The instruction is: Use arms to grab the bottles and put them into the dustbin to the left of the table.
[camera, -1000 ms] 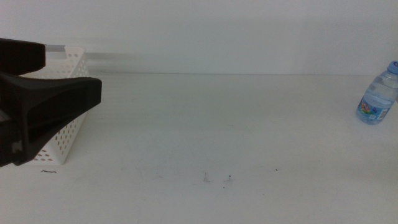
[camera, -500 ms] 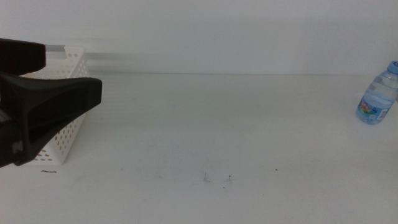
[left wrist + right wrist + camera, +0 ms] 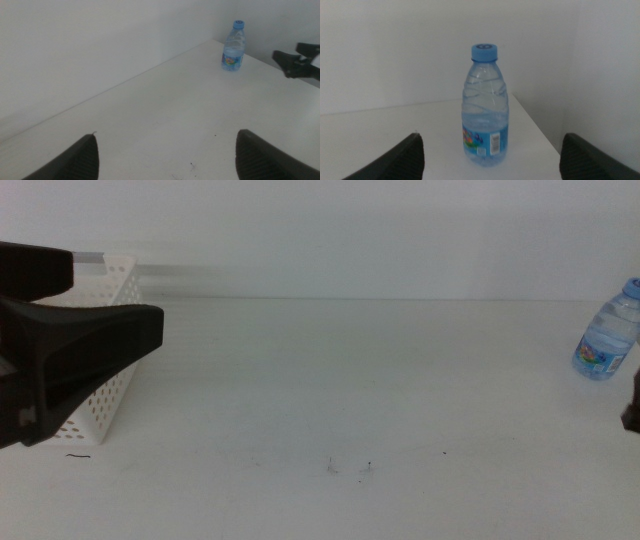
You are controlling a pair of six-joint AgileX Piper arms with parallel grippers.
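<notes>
Bottle: small clear blue-capped water bottle [image 3: 606, 333], upright at the surface's [image 3: 350, 380] far right edge
Right tool [image 3: 490, 170]: jaws spread wide, empty, bottle straight ahead between them, nearer arm
Left tool [image 3: 165, 165]: open, empty, beside white perforated dustbin [image 3: 105, 385], far from bottle

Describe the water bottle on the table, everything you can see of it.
The water bottle is small, of clear ribbed plastic with a blue screw cap and a blue label with colourful print round its lower part. It looks closed and stands upright on the white table, near its far right corner, close to the wall. Nothing touches it but the table. The right gripper faces it with jaws open on either side, not yet around it.
</notes>
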